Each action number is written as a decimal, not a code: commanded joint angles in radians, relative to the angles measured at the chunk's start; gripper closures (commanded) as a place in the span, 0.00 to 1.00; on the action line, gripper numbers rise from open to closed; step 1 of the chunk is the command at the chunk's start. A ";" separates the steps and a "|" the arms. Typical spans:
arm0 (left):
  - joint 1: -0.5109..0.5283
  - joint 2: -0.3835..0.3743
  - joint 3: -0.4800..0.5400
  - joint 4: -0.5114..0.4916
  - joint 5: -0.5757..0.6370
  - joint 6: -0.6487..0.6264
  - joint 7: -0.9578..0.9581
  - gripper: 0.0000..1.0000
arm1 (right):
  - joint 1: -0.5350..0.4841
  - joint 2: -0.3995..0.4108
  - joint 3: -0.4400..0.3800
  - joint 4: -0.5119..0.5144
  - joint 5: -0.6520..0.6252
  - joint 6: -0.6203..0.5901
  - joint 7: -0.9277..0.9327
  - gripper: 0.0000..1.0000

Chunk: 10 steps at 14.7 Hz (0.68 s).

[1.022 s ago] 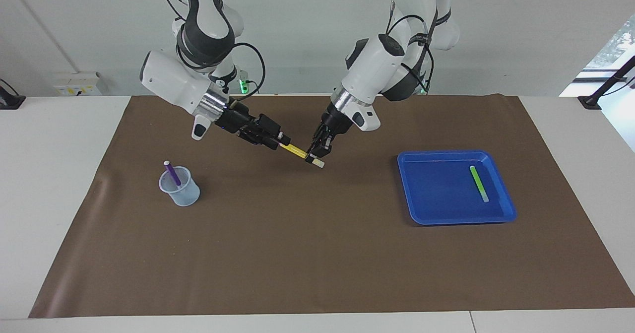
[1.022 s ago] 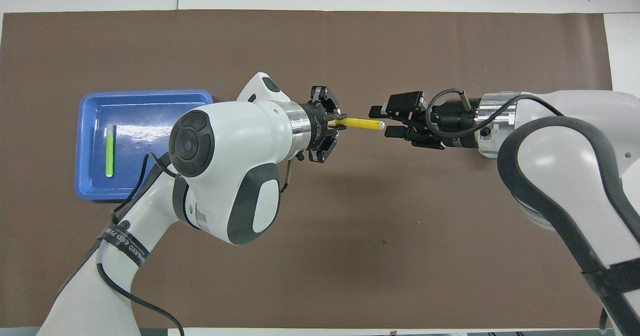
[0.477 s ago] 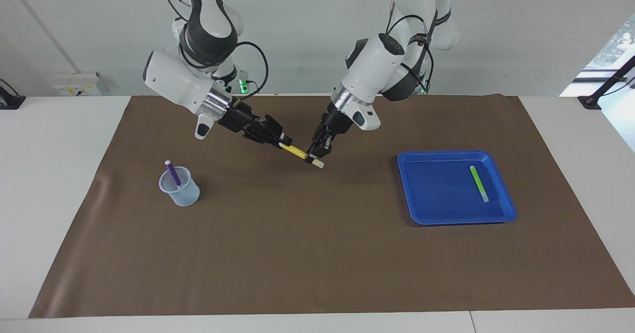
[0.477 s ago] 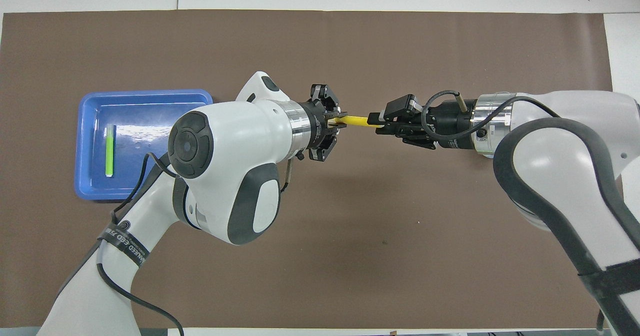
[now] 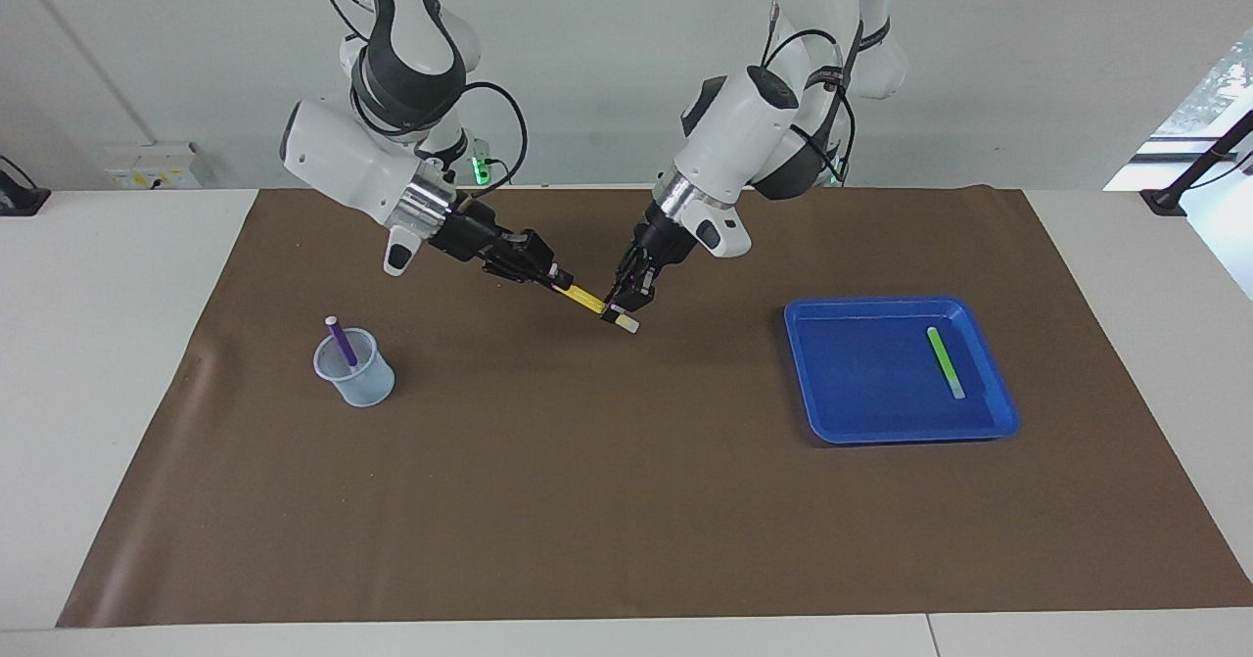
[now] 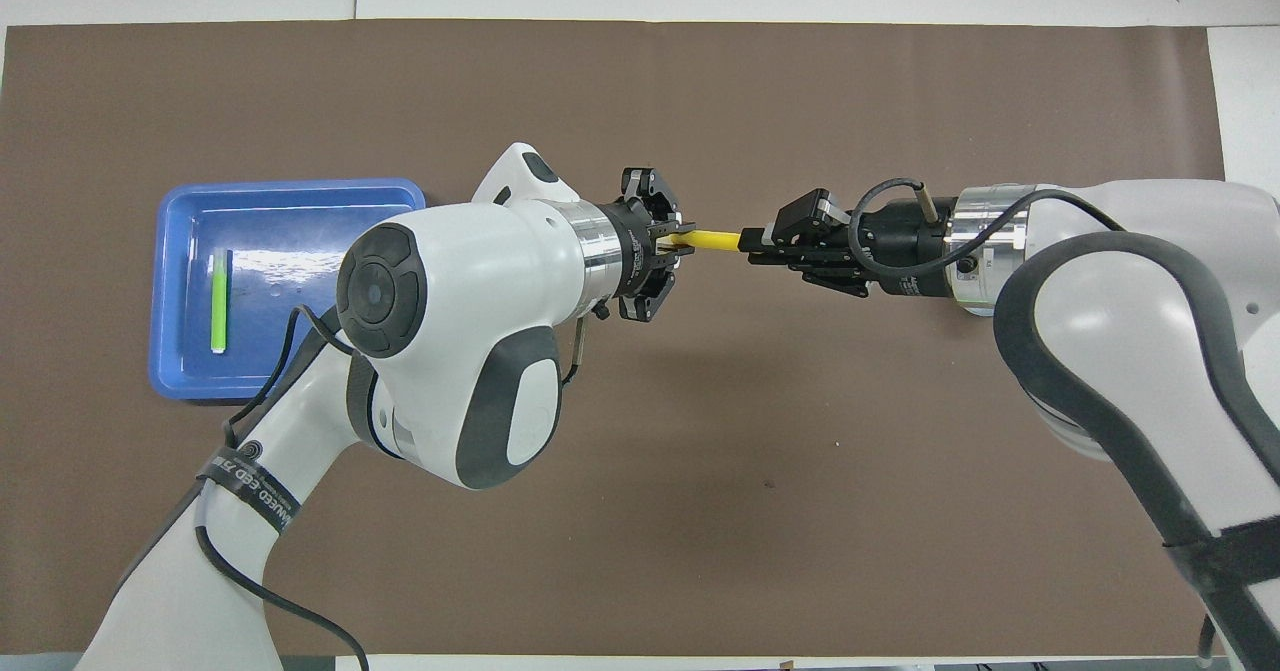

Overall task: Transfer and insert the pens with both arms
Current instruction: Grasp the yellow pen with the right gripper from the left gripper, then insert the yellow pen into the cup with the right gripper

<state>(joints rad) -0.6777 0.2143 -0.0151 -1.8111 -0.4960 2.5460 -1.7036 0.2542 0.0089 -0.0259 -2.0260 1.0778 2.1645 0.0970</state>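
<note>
Facing view: mid-air handover in progress above the middle of the brown paper mat (image 5: 626, 500) on the white counter (image 5: 108, 344). Slim yellow marker-like pen (image 5: 587, 299) bridged between both arms, pale end (image 5: 626, 323) poking out below the left gripper (image 5: 623, 306). Left gripper clamped on the pen near that pale end; right gripper (image 5: 554, 283) now closed on the other end. Judged step: transfer from left arm to right arm, with both holding at once.

Next move, by judgement: release by the left gripper only, then a straight pull-back along the pen's axis to avoid twisting it out of the right gripper's hold; afterwards a carry toward the clear plastic cup (image 5: 355, 371) at the right arm's end of the mat and a tip-down insertion.

Cup already holding 1 purple pen (image 5: 340, 340), leaning on the rim, so less free mouth for entry. 1 green pen (image 5: 946, 362) lying in the blue plastic tray (image 5: 832, 422) at the left arm's end, well apart.

Open mat all around; nothing between the handover point and the cup.
</note>
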 commanded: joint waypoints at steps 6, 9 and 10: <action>0.052 -0.006 0.023 -0.014 0.238 -0.111 0.200 0.00 | -0.160 0.138 -0.003 0.419 -0.482 -0.459 -0.026 1.00; 0.121 -0.018 0.024 -0.030 0.241 -0.219 0.486 0.00 | -0.240 0.166 -0.003 0.500 -0.720 -0.600 -0.291 1.00; 0.150 -0.029 0.024 -0.051 0.241 -0.234 0.621 0.00 | -0.251 0.166 -0.003 0.500 -0.816 -0.600 -0.404 1.00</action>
<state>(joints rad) -0.5758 0.2171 0.0114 -1.8226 -0.2750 2.3617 -1.2775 0.0332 0.1296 -0.0378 -1.5835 0.3984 1.6034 -0.1353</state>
